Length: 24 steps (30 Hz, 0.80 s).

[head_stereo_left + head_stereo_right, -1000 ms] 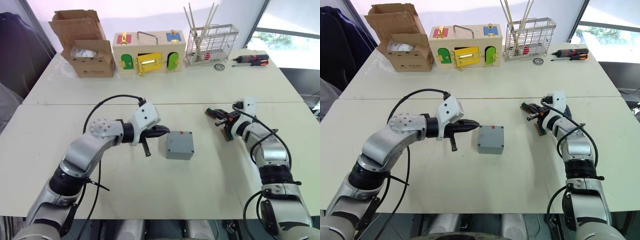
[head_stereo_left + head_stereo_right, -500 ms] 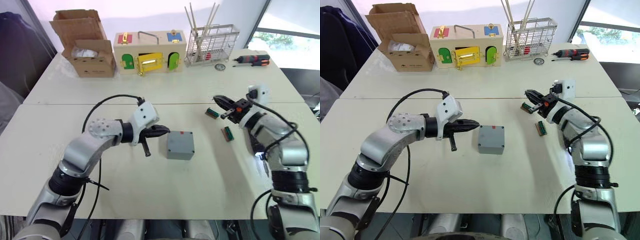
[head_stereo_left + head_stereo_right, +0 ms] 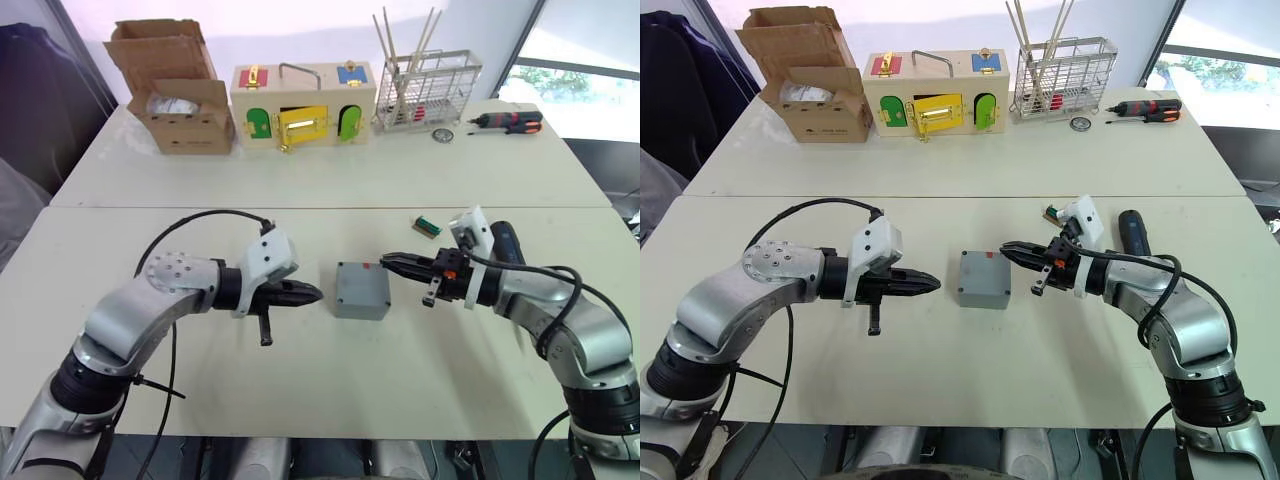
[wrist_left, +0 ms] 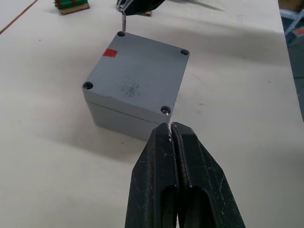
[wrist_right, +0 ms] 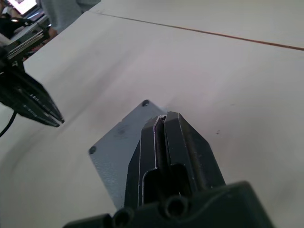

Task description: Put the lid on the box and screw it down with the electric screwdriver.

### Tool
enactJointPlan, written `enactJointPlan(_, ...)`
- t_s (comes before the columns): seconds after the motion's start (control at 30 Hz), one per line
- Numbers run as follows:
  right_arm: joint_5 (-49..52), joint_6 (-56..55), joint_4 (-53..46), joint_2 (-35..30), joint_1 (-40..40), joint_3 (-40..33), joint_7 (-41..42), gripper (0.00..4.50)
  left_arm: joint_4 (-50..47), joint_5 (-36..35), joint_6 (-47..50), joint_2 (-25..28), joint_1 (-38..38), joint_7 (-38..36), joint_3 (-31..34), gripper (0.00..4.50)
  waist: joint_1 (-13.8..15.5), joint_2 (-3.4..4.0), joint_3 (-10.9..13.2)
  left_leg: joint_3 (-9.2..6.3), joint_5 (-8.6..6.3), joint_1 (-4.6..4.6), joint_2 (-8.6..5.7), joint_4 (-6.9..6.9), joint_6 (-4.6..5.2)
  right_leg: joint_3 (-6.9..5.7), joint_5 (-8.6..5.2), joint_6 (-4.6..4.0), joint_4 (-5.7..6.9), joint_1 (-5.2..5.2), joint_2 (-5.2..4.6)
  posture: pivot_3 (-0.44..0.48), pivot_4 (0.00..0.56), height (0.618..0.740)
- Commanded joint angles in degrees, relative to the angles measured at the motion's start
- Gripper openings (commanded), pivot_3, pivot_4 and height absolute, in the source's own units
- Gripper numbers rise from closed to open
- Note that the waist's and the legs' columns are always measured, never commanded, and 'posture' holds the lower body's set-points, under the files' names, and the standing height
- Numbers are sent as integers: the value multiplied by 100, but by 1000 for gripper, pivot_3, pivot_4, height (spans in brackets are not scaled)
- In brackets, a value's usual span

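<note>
The box (image 4: pixel 133 88) sits near the middle of the front table (image 3: pixel 400 400), square, matte grey plastic. The lid (image 4: pixel 140 71) lies flush on top of it, with a recessed screw hole at each corner and a small red mark near one corner.

Left gripper (image 3: pixel 312 294): to the left of the box, fingers pressed together, tip close to the box's side, not touching.

Right gripper (image 3: pixel 390 264): to the right of the box, fingers pressed together, tip just above the box's right edge. Contact cannot be told.

The electric screwdriver (image 3: pixel 1134 232), a thick black cylinder, lies on the table to the right of the box, behind the right arm, which hides part of it.

A small green part (image 3: pixel 428 226) lies behind and to the right of the box.

Far behind the box: a cardboard box (image 3: pixel 180 100), a wooden latch box (image 3: pixel 303 102) with coloured doors, a wire basket (image 3: pixel 428 90) holding sticks, and a red-and-black screwdriver (image 3: pixel 510 123).
</note>
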Motion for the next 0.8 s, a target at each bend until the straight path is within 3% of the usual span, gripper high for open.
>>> enactJointPlan(0.03,14,-109,-28,55,-3,-93,-45,28,-240,-123,10,-20,-5,86,98,0,-1,0,0,0,0,0,0,-1,0,0,0,0,0,-1,0,0,150,730)
enactJointPlan(0.8,-191,-229,267,11,67,27,17,28,-168,-81,-111,0,-89,243,-35,0,5,0,0,1,0,0,1,-1,0,0,0,0,0,-1,0,0,150,730)
